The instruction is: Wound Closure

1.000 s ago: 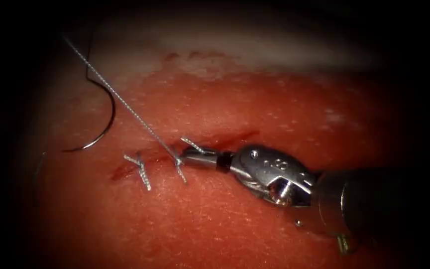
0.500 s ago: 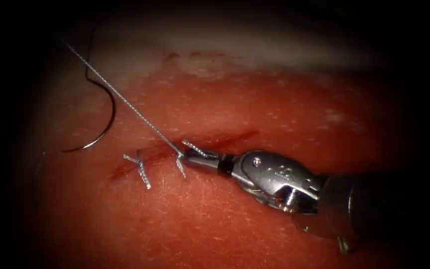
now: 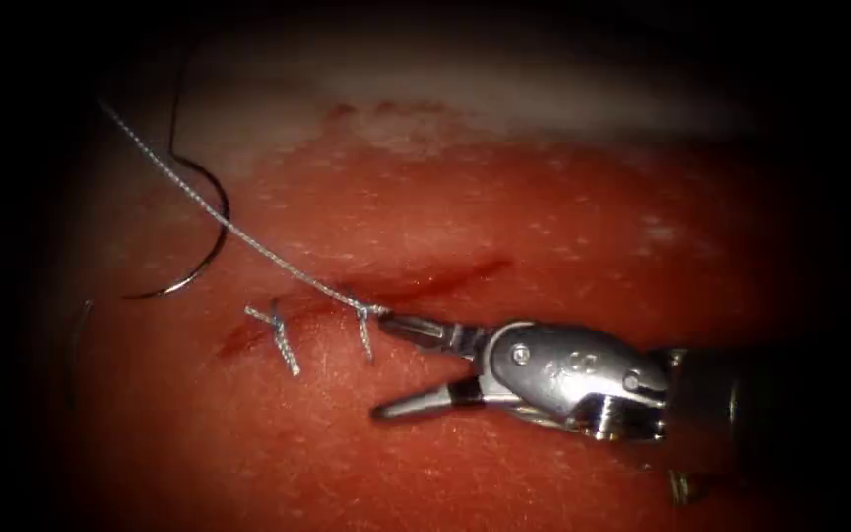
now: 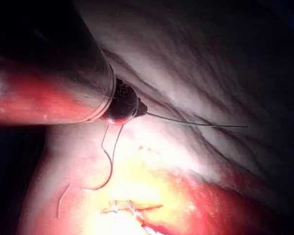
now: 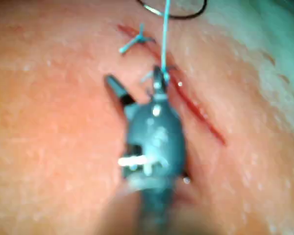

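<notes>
1. Endoscope view: the moist, red, finely pebbled pork tissue (image 3: 504, 227) carries a short dark-red slit of a cut (image 3: 396, 288) that runs from lower left to upper right.
2. The right arm's tool (image 3: 382, 366), a polished steel needle driver with a rounded wrist housing, enters from the right. Its two slim jaws are spread wide in a V and hold nothing. The upper jaw's tip lies just beside the second stitch's knot; the lower jaw points left over the tissue below the cut.
3. One finished stitch and a second with its long thread still uncut cross the cut, each with short, stiff, braided pale thread tails (image 3: 278, 330).
4. One long braided silvery thread (image 3: 219, 217) runs from the second knot up and to the left into the dark.
5. One thin, dark, curved steel needle (image 3: 211, 212) lies free on the tissue, left of the cut, held by neither tool.
6. Left wrist view: the left arm's tool (image 4: 125, 104) shows its smooth shaft and dark end. I cannot tell how its jaws are set. A fine strand leaves its tip, and the curved needle lies below it.
7. Right wrist view: the spread jaws, both stitches, the cut and the thread rising from the knot.
</notes>
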You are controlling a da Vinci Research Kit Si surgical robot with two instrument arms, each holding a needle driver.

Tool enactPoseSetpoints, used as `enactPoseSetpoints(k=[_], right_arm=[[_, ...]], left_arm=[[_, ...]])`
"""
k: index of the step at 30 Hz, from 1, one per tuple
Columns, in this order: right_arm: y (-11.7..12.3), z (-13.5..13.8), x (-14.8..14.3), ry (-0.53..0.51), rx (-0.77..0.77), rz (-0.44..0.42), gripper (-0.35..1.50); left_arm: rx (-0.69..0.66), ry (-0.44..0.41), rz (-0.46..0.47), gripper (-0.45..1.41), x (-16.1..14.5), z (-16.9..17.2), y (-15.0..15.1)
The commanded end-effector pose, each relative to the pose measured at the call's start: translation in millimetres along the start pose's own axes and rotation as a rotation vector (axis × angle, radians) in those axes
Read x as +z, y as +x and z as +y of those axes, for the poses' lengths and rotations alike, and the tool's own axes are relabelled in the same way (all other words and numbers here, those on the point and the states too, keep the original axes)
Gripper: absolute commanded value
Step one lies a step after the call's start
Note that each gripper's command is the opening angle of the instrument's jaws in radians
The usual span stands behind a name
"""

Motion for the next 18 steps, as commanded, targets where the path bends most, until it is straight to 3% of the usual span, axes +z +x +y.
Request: enactPoseSetpoints(k=[1, 8, 9, 13, 18], right_arm=[[0.3, -0.9, 0.4, 0.022, 0.004, 0.002, 1.23], [3.8, -1.2, -0.4, 0.061, 0.189, 0.056, 1.28], [5.0, -0.5, -0.4, -0.011, 0.233, 0.054, 1.26], [6.8, 1.2, 0.1, -0.104, 0.269, 0.046, 1.30], [5.9, 0.9, 4.2, -0.247, 0.264, -0.132, 1.40]], left_arm=[[-0.025, -0.014, 0.006, -0.35, 1.3, 0.5, 0.4], [-0.122, -0.089, 0.049, -0.35, 2.2, 2.8, 2.4], [-0.133, -0.091, 0.078, -0.35, 2.2, 3.0, 3.0], [-0.177, -0.094, 0.151, -0.35, 1.0, 2.8, 4.8], [-0.290, -0.131, 0.292, -0.35, -3.3, 2.1, 9.0]])
